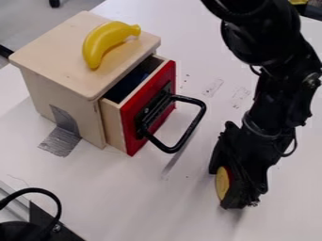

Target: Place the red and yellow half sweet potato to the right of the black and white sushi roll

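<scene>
Fingers (236, 194) grip a yellow-and-red round object (222, 182), partly hidden, its full shape unclear.

I look down on a white tabletop (113, 193) — pale and smooth, with grey scuffs (213, 87) above its middle. Past its edge, at my view's upper left, I see grey floor (28, 19) and a small dark shape (54, 3) — perhaps a furniture foot. Soft light casts faint shadows across the top.

light: bright, diffuse, apparently from overhead | tabletop (286, 212): evenly lit | shadows: soft (faint beneath the handle (190, 131) and gripper (228, 187)) | drawer interior (131, 81): dark | highlights: slight, on the banana (102, 39)
</scene>
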`<action>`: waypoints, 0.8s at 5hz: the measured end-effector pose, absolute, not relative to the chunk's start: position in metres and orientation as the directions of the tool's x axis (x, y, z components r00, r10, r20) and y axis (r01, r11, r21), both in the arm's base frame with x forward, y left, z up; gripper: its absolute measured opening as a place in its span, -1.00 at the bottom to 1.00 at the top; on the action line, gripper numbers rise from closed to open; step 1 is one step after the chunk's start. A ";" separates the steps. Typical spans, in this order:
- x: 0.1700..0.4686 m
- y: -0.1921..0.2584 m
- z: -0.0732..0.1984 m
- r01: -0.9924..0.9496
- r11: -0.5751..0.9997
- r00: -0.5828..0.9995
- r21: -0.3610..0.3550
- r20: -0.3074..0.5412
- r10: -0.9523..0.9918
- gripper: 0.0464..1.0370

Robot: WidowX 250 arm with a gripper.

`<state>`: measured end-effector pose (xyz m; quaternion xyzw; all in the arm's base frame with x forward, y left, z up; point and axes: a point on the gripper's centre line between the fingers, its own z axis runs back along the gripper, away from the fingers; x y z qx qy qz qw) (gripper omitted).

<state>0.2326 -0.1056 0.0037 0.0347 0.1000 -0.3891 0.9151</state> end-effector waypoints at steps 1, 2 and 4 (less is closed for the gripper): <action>0.230 -0.106 0.004 0.721 0.693 0.672 -0.025 -0.220 -0.707 0.55; 0.234 -0.110 0.014 0.711 0.703 0.684 -0.038 -0.199 -0.702 0.55; 0.315 -0.134 0.089 0.578 0.816 0.816 -0.028 0.046 -0.576 0.55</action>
